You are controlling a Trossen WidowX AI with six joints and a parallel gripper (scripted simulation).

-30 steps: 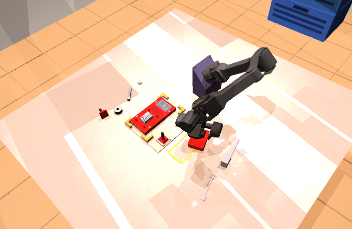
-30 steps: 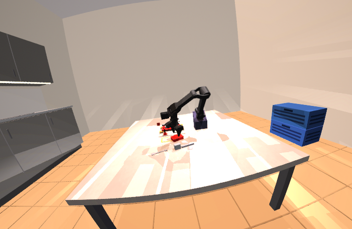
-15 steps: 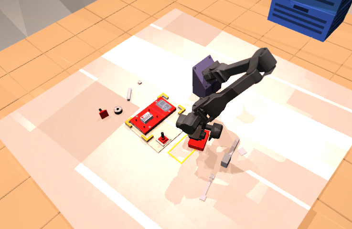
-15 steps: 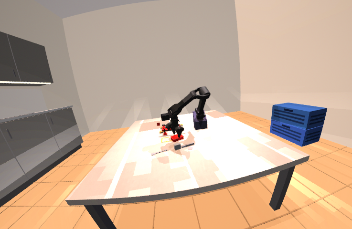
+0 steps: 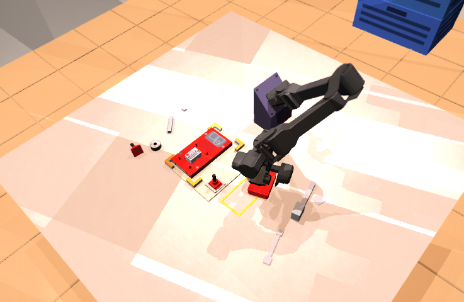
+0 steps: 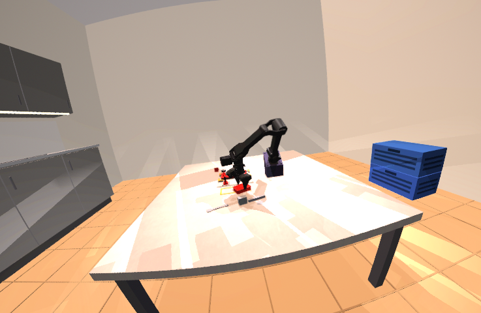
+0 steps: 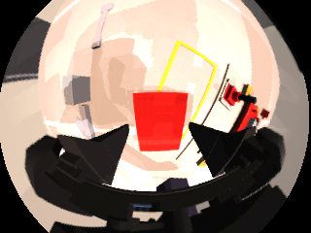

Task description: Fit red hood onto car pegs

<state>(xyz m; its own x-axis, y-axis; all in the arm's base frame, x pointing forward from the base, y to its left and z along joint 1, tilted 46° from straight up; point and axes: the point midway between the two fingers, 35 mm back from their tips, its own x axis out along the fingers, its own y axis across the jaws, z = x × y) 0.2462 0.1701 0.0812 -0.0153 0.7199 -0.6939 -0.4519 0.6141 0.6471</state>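
The red hood (image 5: 259,190) (image 6: 241,189) (image 7: 160,121) lies on the table, flat roof up, over one end of the yellow outline. My gripper (image 5: 267,180) (image 6: 241,185) (image 7: 159,125) is open and empty, pointing down above the hood. In the wrist view its fingers stand on either side of the hood, with a gap at each side. The red chassis (image 5: 203,160) sits between the jig's yellow corner brackets (image 5: 194,182). The white-grey engine block (image 5: 192,155) is on its deck, with four short pegs around it. The hood's corner holes cannot be made out.
A red piece with a black post (image 5: 214,183) (image 7: 233,94) stands between hood and chassis. A grey hammer-like block (image 5: 297,211) (image 7: 78,89) and a thin pale tool (image 5: 273,247) (image 7: 102,26) lie on the hood's other side. A black-and-white ring (image 5: 155,145) lies beyond the chassis.
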